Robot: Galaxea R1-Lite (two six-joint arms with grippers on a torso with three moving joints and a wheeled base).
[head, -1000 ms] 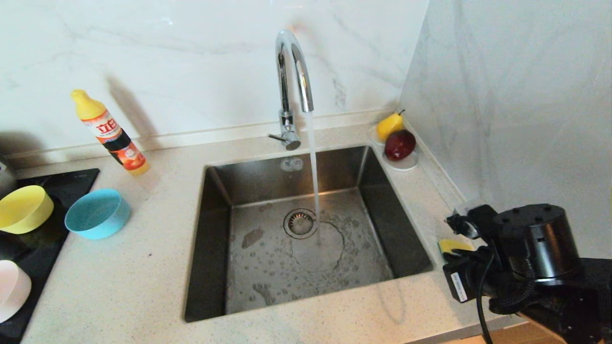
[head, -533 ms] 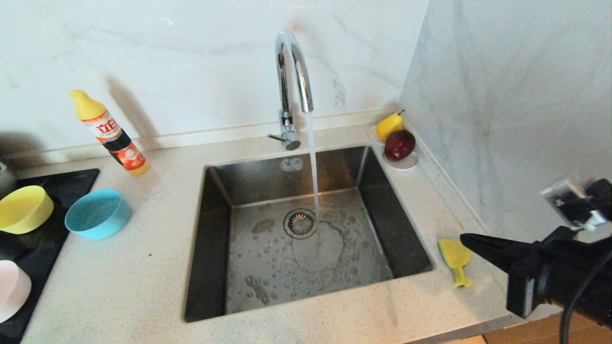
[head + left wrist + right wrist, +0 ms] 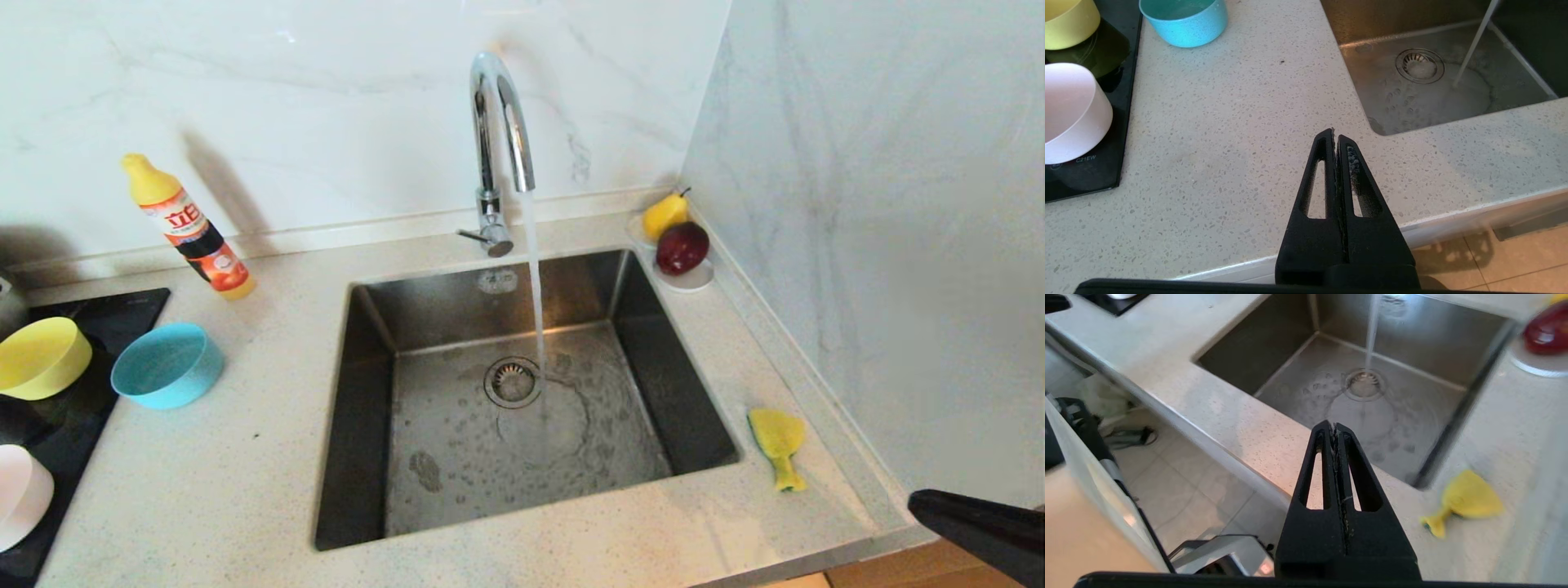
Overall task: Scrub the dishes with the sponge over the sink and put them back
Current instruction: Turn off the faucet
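Observation:
The yellow sponge (image 3: 777, 442) (image 3: 1466, 500) lies on the counter to the right of the sink (image 3: 359, 425), nothing holding it. Left of the sink a yellow bowl (image 3: 42, 357) (image 3: 1068, 20) and a pale pink bowl (image 3: 20, 494) (image 3: 1073, 114) rest on a black hob, with a light blue bowl (image 3: 166, 364) (image 3: 1186, 18) on the counter beside them. My right gripper (image 3: 918, 500) (image 3: 1334, 426) is shut and empty, raised well above the counter's front right corner, apart from the sponge. Near the counter's front edge my left gripper (image 3: 1334, 133) is parked, shut and empty.
Water runs from the chrome tap (image 3: 498, 147) onto the sink floor beside the drain strainer (image 3: 513, 381). A detergent bottle (image 3: 189, 229) stands at the back left. A white saucer (image 3: 694, 282) with a red fruit and a pear sits in the back right corner by the wall.
My right arm has drawn back from the sponge up and to the right, out past the counter's corner, leaving the sponge lying on the counter. The left arm has not moved.

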